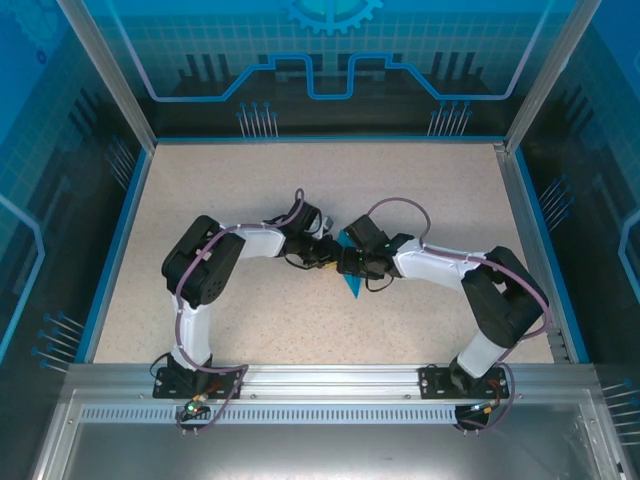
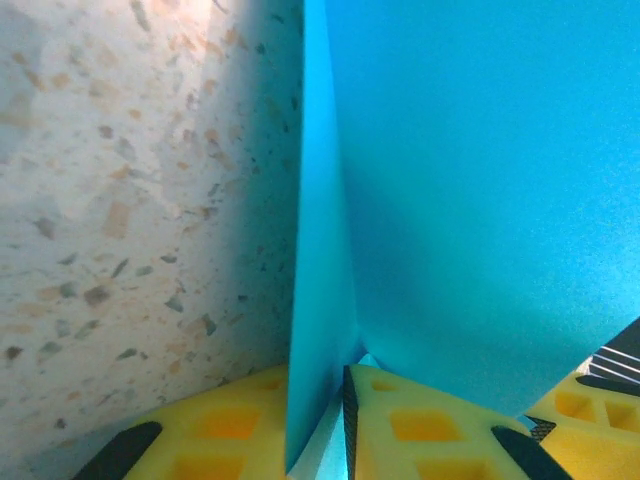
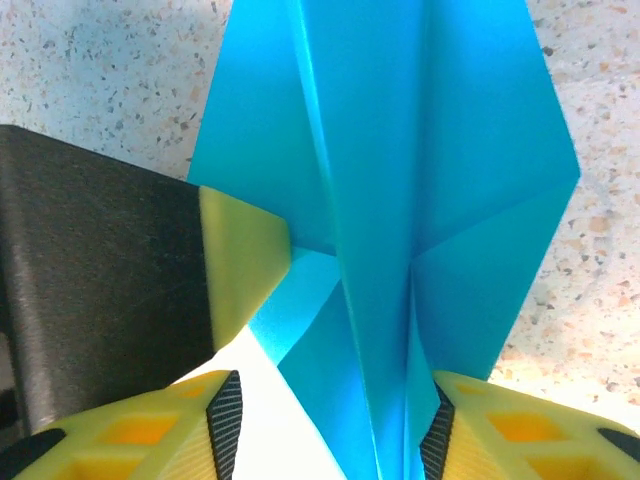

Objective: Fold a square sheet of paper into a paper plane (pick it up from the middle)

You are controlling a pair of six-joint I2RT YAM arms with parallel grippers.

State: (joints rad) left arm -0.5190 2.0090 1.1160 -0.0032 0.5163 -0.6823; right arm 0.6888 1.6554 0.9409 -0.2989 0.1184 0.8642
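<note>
The paper plane (image 3: 400, 170), a folded turquoise dart, is at the middle of the speckled table (image 1: 250, 200), between the two arms. The left gripper (image 2: 318, 400) is partly open around one upright fold. The right gripper (image 3: 330, 420) holds its jaws partly apart around the centre crease; whether they press it is unclear.

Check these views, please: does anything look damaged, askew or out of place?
Nothing stands out. The folded turquoise paper has clean creases and no visible tear. It sits between the left fingers and the right fingers, at the middle of the speckled table.
</note>
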